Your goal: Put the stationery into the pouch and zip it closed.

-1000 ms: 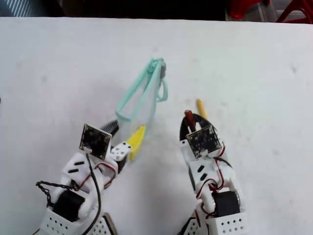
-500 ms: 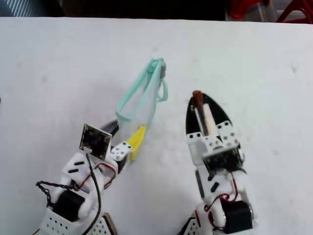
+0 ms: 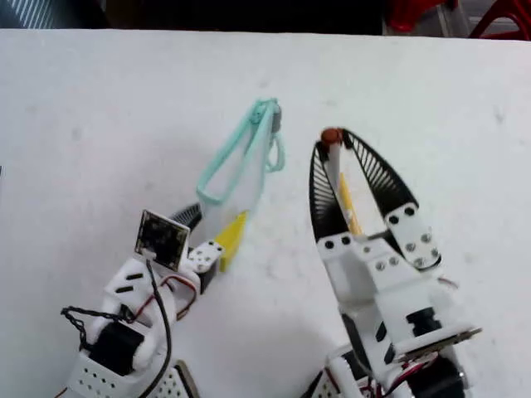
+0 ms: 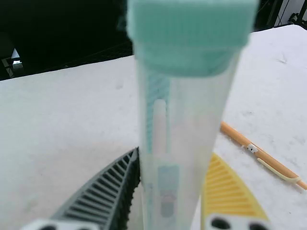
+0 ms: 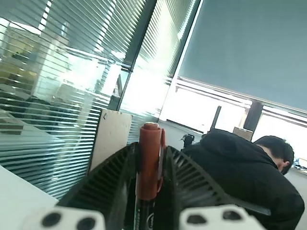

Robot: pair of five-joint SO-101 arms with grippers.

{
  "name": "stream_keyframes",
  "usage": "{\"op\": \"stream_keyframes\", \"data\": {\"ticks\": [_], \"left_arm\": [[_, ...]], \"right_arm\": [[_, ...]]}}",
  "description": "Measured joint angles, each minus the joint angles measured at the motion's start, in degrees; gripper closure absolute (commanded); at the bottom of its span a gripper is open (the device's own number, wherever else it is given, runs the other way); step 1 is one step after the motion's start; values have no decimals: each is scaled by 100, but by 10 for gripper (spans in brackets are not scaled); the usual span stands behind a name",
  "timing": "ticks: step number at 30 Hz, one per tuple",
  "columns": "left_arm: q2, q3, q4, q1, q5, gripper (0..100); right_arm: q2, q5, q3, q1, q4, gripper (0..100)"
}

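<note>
From up high, my left tool (image 3: 211,228) is clenched on the near end of the pouch (image 3: 242,170), with the black finger on one side and the yellow finger on the other. The pouch is clear with a green edge, and it stretches away from the tool over the white bench (image 3: 99,108). My right tool (image 3: 332,141) is just beside the pouch, and it grasps a pen (image 3: 334,174) with a red-brown cap. The cap pokes out past the finger ends. A yellow pencil (image 3: 350,207) shows in the gap between the two black fingers, lower down. From my left wrist, the pouch (image 4: 187,115) stands straight out from my left tool (image 4: 175,155), squeezed between the black finger and the yellow one, and its green end is the far end. I see a pale stick shape through the clear side, but I cannot tell what it is. The pencil (image 4: 261,155) lies on the bench (image 4: 62,124) near the yellow finger, apart from the pouch. From my right wrist, the right tool (image 5: 149,146) points out at the room and its windows. The pen (image 5: 149,167) sits tight between its two black fingers, cap end outward.
</note>
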Motion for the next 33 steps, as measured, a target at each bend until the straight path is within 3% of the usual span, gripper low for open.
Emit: {"op": "stream_keyframes", "data": {"ticks": [7, 11, 15, 25, 33], "left_arm": [[0, 0, 0, 0, 0, 793], [0, 0, 0, 0, 0, 793], [0, 0, 0, 0, 0, 793], [0, 0, 0, 0, 0, 793], [0, 0, 0, 0, 0, 793]], "right_arm": [[3314, -1389, -3640, -158, 1714, 982], [4457, -2268, -4774, -149, 2215, 982], [5046, -2646, -5011, -158, 2233, 982], [5345, -2681, -5029, -624, 1881, 982], [5459, -2681, -4747, -659, 2189, 982]]}}
